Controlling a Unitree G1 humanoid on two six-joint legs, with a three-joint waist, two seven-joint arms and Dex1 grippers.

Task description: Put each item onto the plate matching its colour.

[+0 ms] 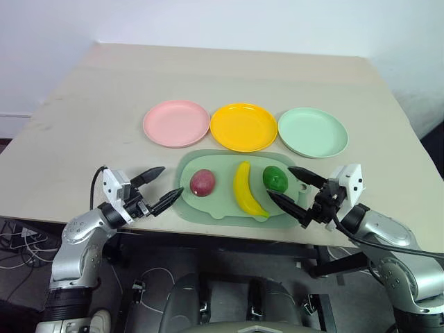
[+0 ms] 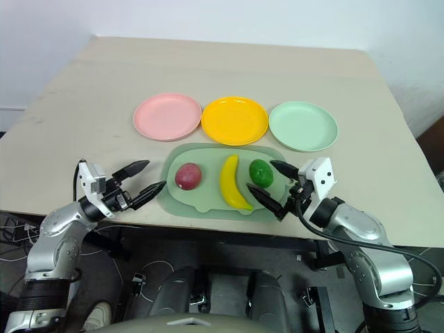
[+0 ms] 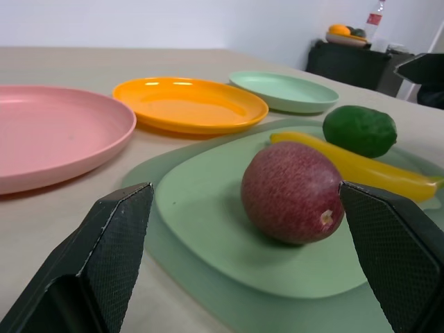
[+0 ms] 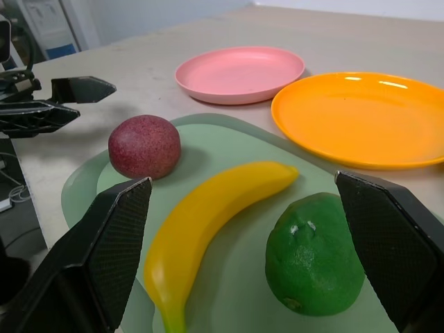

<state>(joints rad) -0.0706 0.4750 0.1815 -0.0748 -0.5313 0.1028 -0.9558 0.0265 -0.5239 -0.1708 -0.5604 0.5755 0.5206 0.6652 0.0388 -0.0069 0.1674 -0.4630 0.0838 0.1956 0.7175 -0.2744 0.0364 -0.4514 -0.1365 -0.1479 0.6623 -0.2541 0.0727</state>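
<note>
A dark red-purple fruit [image 1: 202, 182], a yellow banana [image 1: 245, 189] and a green lime [image 1: 275, 179] lie side by side on a pale green tray [image 1: 220, 209] near the table's front edge. Behind the tray stand a pink plate [image 1: 176, 123], a yellow plate [image 1: 243, 126] and a mint green plate [image 1: 312, 132], all bare. My left gripper [image 1: 159, 187] hovers open just left of the tray, pointing at the red fruit [image 3: 291, 201]. At the tray's right end my right gripper [image 1: 297, 189] is open too, close beside the lime [image 4: 313, 255]. Neither holds anything.
The beige table [image 1: 104, 97] reaches far back behind the plates. Its front edge [image 1: 41, 216] runs just below the tray and my grippers. A white wall stands behind the table.
</note>
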